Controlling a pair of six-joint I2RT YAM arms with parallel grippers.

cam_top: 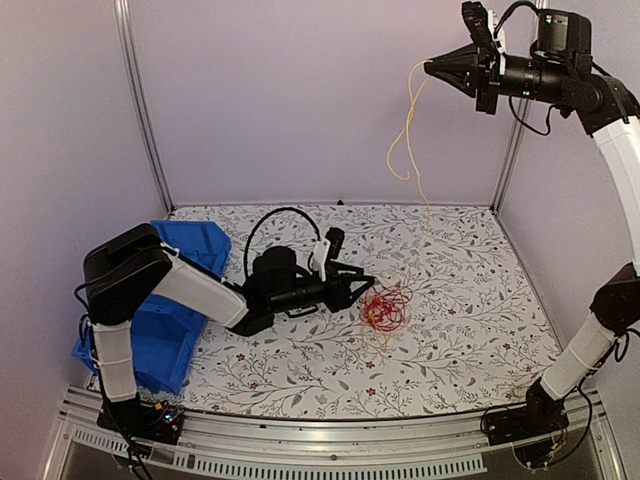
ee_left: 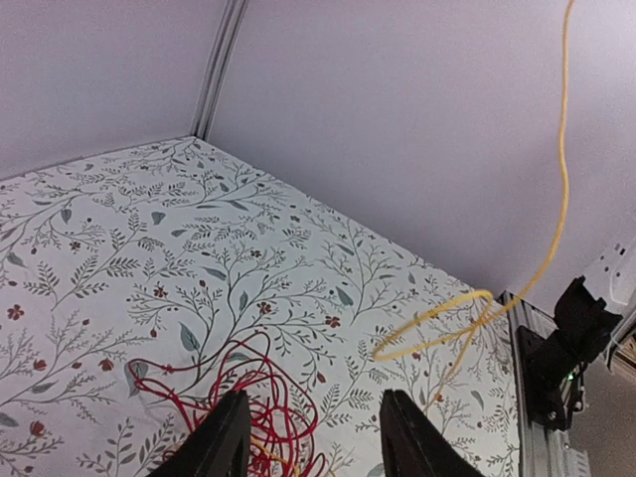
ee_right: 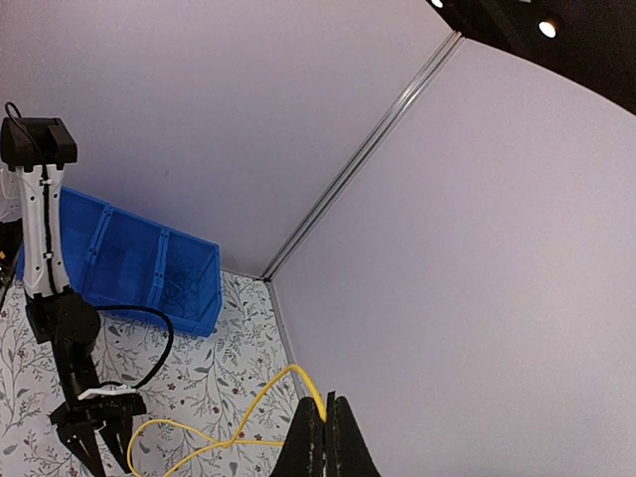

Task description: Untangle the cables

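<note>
Left jaws parted over cables [cam_top: 385, 310], right seemingly clamping

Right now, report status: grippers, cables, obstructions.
Right gripper shut on yellow cable, high. Left gripper open at red clump. Yellow runs down to clump. No obstruction seen.

The table [cam_top: 470, 300] has a floral top. A blue bin [cam_top: 160, 335] sits at its left edge, and red cables [cam_top: 385, 308] lie near the middle.
</note>
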